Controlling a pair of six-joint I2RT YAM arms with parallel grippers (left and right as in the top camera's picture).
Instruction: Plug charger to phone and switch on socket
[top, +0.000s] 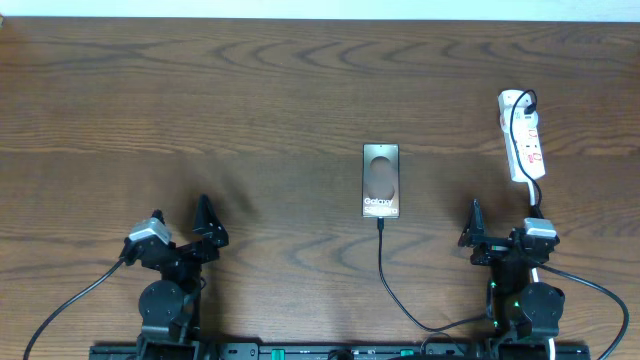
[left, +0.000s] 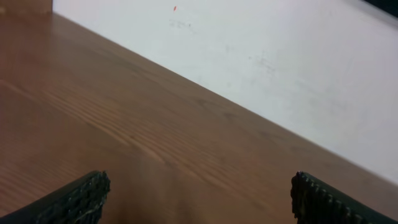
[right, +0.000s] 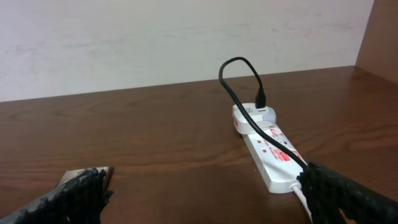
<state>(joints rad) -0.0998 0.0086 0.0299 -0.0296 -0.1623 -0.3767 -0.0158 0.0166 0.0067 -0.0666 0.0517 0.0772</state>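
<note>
The phone (top: 381, 180) lies flat mid-table, "Galaxy" lettering at its near end. The charger (top: 384, 268), a thin black cable, meets the phone's near edge and runs toward the table's front. The white socket (top: 524, 138) lies at the far right, with a black plug in a white adapter at its far end; it also shows in the right wrist view (right: 268, 151), with the charger's cable (right: 235, 93) looping over it. My left gripper (top: 208, 222) is open and empty, seen above bare wood in its wrist view (left: 199, 205). My right gripper (top: 474, 228) is open and empty (right: 205, 199), just short of the socket.
The wooden table (top: 250, 110) ends at a pale wall behind it (right: 155, 37). A white cord (right: 303, 198) leaves the socket's near end beside my right finger. Robot arm cables trail off the front edge on both sides.
</note>
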